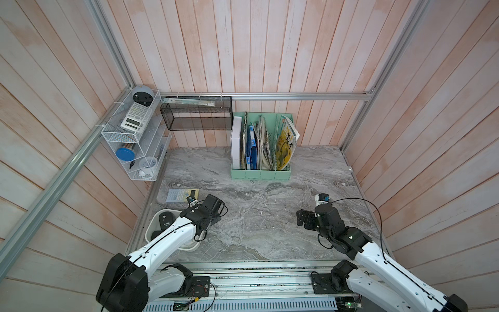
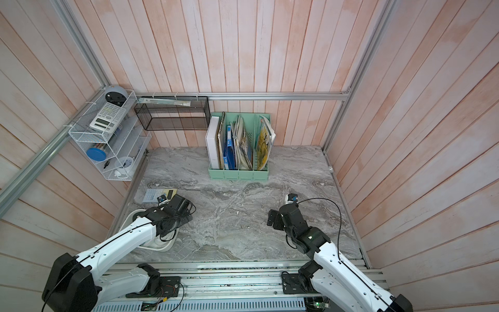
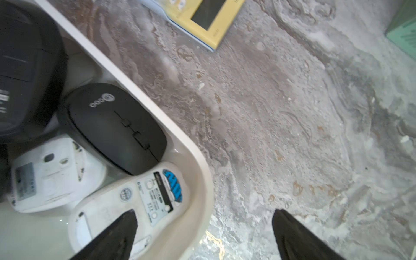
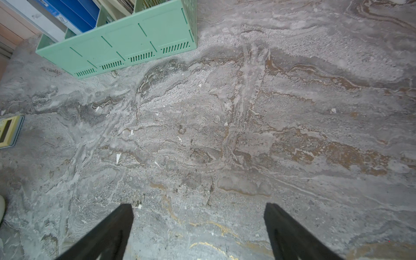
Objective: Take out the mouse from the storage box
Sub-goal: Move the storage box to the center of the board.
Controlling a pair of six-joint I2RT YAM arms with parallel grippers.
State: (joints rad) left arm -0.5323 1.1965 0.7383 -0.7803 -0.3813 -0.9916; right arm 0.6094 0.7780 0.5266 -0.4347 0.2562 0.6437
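Wide open and empty, the left end effector (image 3: 203, 222) hangs over the storage box (image 3: 135, 90) edge to grab a mouse (image 3: 126, 202).

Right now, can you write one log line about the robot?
left gripper: open, over storage box rim | right gripper: open, over table | black mouse: in box

The left arm (image 1: 167, 240) and right arm (image 1: 378, 258) wear glossy white shells dotted with small dark screw holes, linked by matte black joint housings. A thin black cable traces each shell. The left gripper (image 3: 203, 212) and right gripper (image 4: 198, 205) have tapered black fingers. Black bases sit on the aluminium rail (image 1: 256, 281).
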